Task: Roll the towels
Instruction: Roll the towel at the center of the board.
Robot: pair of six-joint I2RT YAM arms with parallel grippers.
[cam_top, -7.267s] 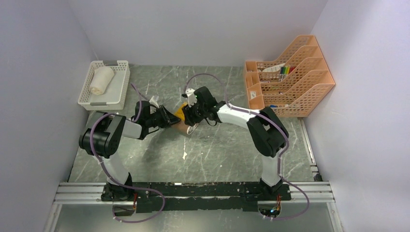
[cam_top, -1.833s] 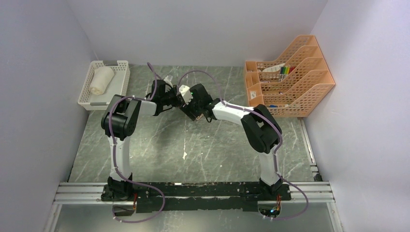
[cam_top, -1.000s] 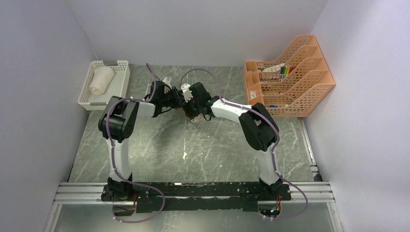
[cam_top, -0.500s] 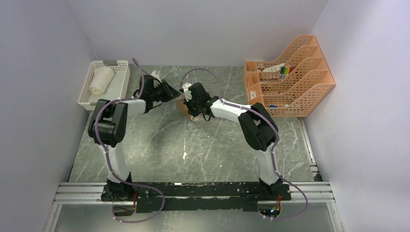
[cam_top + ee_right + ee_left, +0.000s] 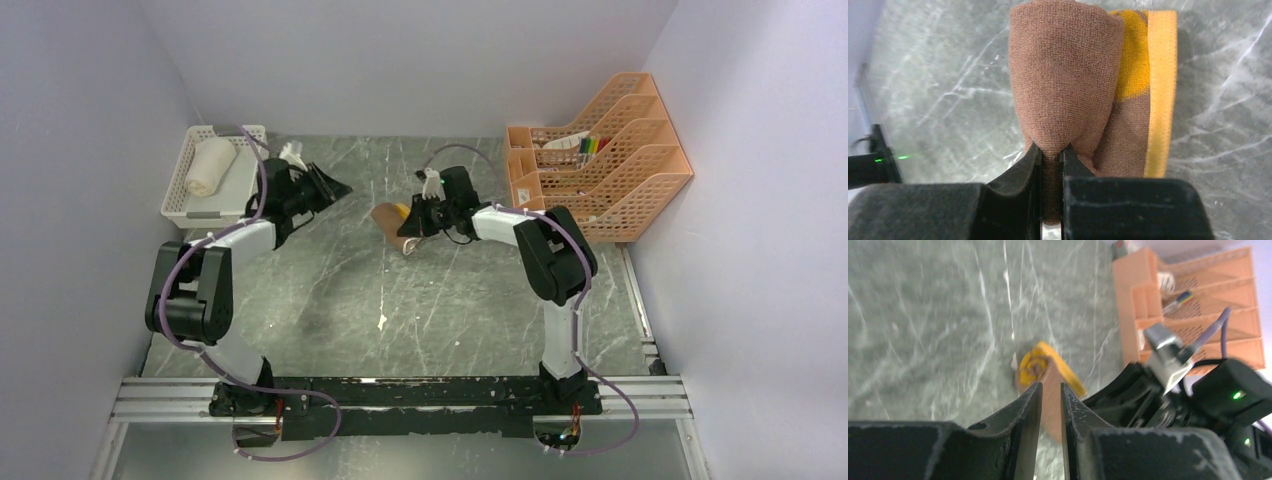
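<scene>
Top view. We see the brown towel [image 5: 391,226] lying rolled on the worktop [image 5: 330,290], about mid-way across and toward the far side, with a bit of yellow showing at its upper end. The right hand [image 5: 413,222] is at the roll's right side, touching it. The left hand [image 5: 338,187] hangs well to the left of the roll, apart from it, tips pointing right. The cream towel [image 5: 209,165] lies rolled in the white basket [image 5: 189,210] at the far left corner. An orange rack [image 5: 610,165] stands at the far right.

Left wrist. We note the left hand [image 5: 1050,386] with its fingers almost together, only a thin slit between them and nothing in it. Beyond the tips lies the brown towel [image 5: 1038,367], its yellow spiral end facing us. The right arm [image 5: 1208,400] sits just behind it, and the rack [image 5: 1198,290] is further back. This view is blurred.

Right wrist. We see the right hand [image 5: 1050,150] closed on a fold of the brown towel [image 5: 1065,75], the cloth pinched between the two fingers. A yellow hem runs down the roll's right edge. The roll rests on the worktop [image 5: 923,75].
</scene>
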